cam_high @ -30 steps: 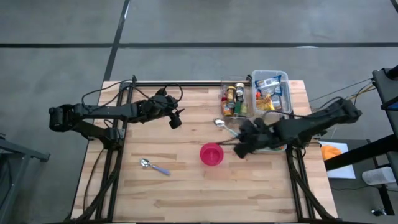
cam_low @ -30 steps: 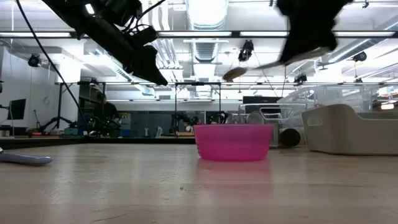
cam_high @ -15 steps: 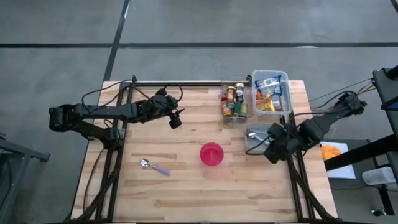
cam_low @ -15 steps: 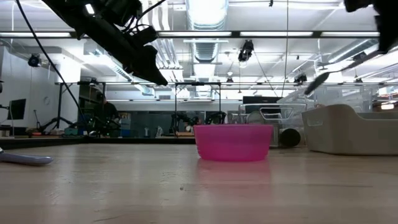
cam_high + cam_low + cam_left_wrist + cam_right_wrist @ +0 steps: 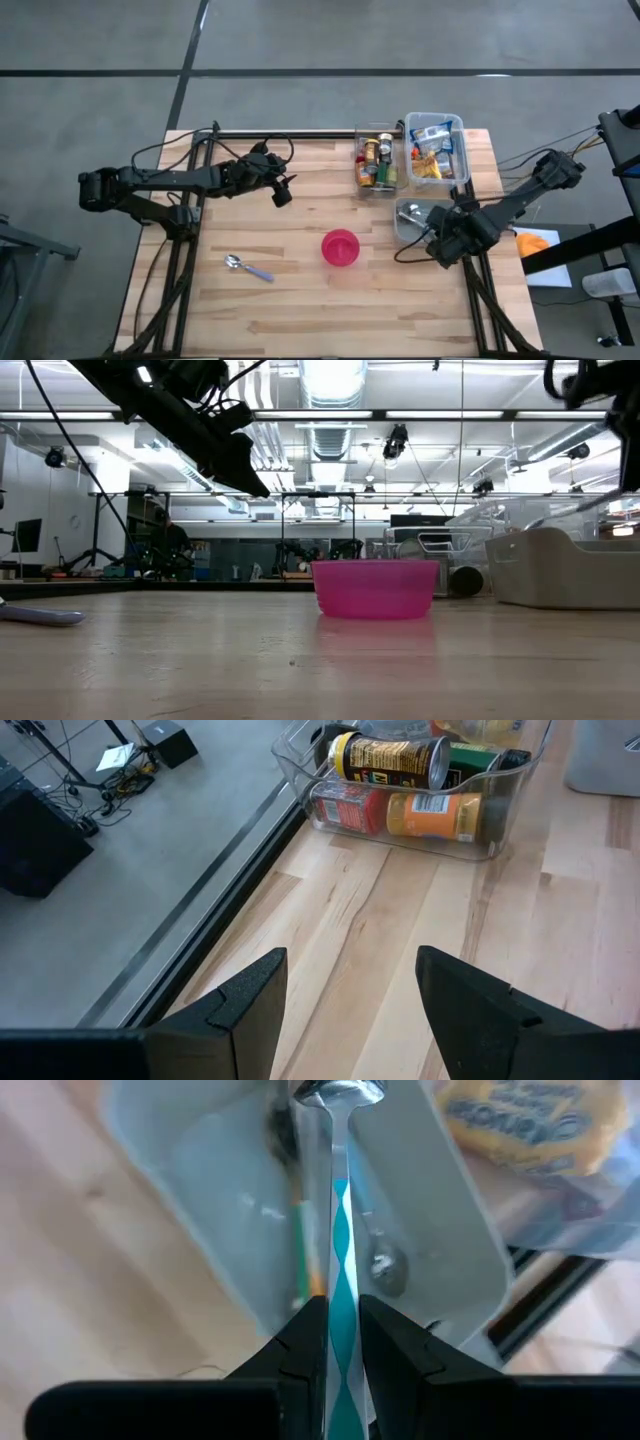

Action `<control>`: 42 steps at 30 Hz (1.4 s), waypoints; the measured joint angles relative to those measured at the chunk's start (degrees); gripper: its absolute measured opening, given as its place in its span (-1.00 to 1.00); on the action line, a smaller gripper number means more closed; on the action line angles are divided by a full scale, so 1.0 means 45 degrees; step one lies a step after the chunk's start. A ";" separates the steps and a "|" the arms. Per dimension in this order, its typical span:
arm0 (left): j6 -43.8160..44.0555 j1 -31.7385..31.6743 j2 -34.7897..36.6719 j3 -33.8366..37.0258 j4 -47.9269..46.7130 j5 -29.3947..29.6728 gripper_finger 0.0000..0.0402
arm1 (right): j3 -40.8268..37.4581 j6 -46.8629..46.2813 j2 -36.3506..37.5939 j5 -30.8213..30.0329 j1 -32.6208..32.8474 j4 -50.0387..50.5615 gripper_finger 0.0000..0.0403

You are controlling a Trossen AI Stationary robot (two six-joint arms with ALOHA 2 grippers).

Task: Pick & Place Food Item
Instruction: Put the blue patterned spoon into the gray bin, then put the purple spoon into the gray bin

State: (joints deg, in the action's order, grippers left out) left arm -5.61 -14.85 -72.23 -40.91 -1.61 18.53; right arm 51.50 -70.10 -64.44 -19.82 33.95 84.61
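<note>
Right hand [image 5: 337, 1342] is clamped on a spoon [image 5: 338, 1230] over the grey bin [image 5: 408, 228] (left hand [image 5: 345, 1000] idles open), so next it probably lowers and releases.

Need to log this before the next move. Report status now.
Right gripper shut on teal-handled metal spoon, over grey plastic bin. Left gripper open, idle above wooden table. Pink plastic bowl sits at centre. Nothing in the way.
</note>
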 joint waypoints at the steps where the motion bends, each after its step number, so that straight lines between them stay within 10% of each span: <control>1: 0.0000 -0.0003 0.0000 0.0000 0.0000 0.0001 0.11 | -0.0182 0.0008 -0.0151 -0.0169 -0.0010 0.0002 -0.74; 27: 0.0000 -0.0004 0.0000 0.0000 0.0000 -0.0002 0.11 | -0.2996 0.0017 -0.4016 -0.2651 -0.0019 -0.3538 -0.71; 42: 0.0000 -0.0001 0.0000 0.0000 -0.0002 -0.0001 0.11 | -0.2917 -0.0612 -0.3937 -0.2950 -0.0019 -0.3941 0.05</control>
State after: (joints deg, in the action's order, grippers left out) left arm -5.61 -14.86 -72.23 -40.91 -1.61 18.53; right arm 38.37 -72.85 -82.15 -33.09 33.87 66.88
